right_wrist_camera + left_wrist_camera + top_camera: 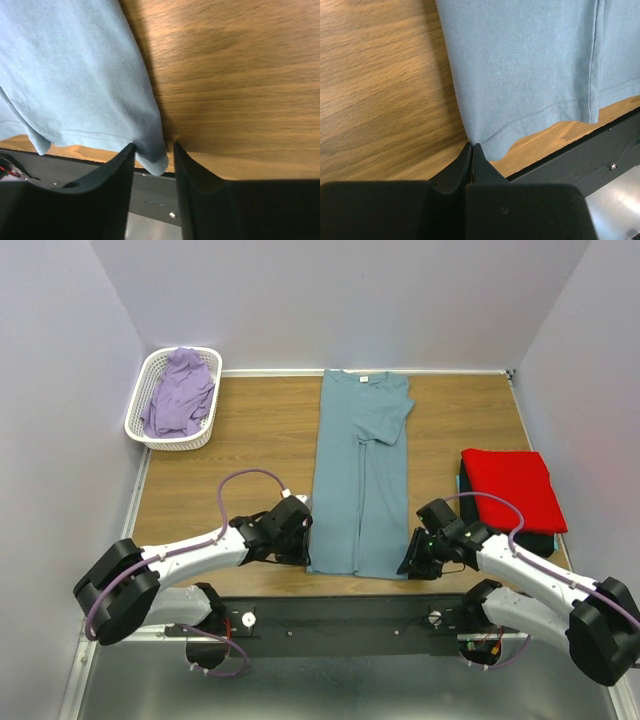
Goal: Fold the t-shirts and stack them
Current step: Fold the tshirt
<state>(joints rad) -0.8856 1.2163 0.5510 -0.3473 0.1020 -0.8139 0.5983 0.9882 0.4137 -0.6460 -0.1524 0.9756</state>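
My L gripper (472,146) is clamped on near left hem corner of blue-grey shirt (360,480); my R gripper (154,146) has fingers apart around near right corner.

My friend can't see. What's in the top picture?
A long blue-grey shirt lies down the middle of a wooden table, the left gripper and right gripper at its near corners. A folded red shirt sits at the right; a white basket of purple cloth stands far left.
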